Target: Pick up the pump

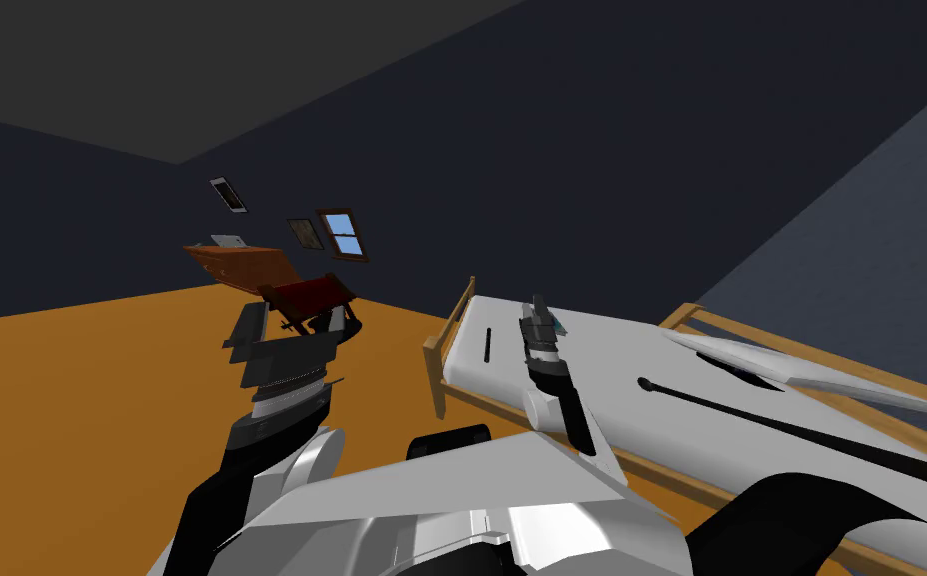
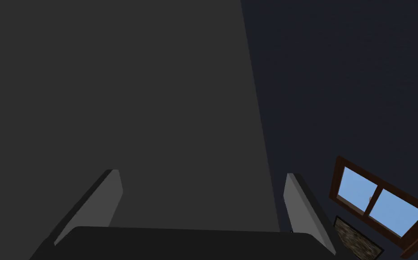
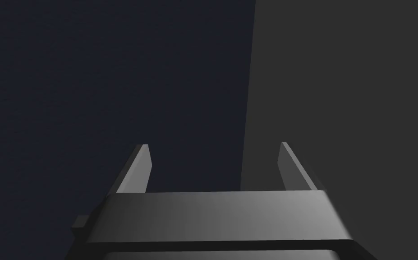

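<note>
Dark-walled bedroom; bed (image 1: 611,370) beside me carries what I take for the pump (image 1: 711,406), a long black rod lying flat on the mattress; right pincer (image 3: 212,153) and left pincer (image 2: 203,180), fingers apart, hang raised, not yet reaching.

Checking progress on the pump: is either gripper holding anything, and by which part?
Nothing is held: the left gripper and right gripper both stand open and empty.
</note>
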